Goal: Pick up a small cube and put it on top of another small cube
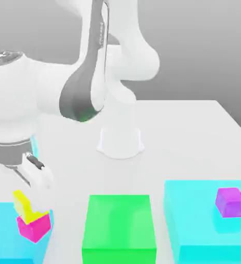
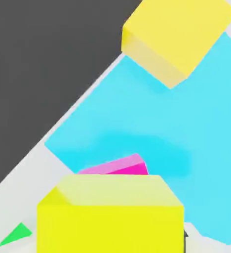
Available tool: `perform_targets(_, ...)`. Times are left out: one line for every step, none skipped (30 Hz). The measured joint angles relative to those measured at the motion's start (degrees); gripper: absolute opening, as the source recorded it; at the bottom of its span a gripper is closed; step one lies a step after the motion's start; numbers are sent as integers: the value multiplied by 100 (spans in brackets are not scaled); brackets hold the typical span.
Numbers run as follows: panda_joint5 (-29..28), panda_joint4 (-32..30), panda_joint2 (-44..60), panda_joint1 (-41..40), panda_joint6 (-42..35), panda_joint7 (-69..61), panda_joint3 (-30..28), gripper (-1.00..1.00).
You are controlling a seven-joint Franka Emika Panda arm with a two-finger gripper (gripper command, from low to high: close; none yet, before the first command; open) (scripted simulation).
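1. I see the yellow cube (image 1: pixel 22 204) resting tilted on the magenta cube (image 1: pixel 34 227), atop the cyan block (image 1: pixel 1 227) at the exterior view's left.
2. My tool (image 1: pixel 32 172) hangs just above it; I cannot tell how wide the fingers stand, or whether they grip the cube.
3. I judge this the release step.
4. Next I'd lift straight up, careful not to nudge the leaning cube.
5. A green block (image 1: pixel 119 229) sits beside, on the table (image 1: pixel 194 134).

Even, bright, diffuse simulator lighting; soft shadow under the white arm base (image 1: pixel 120 147); slight overall blur, no glare
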Motion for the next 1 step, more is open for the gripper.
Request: perform_targets(0, 0, 0, 0, 0, 0, 0, 100)
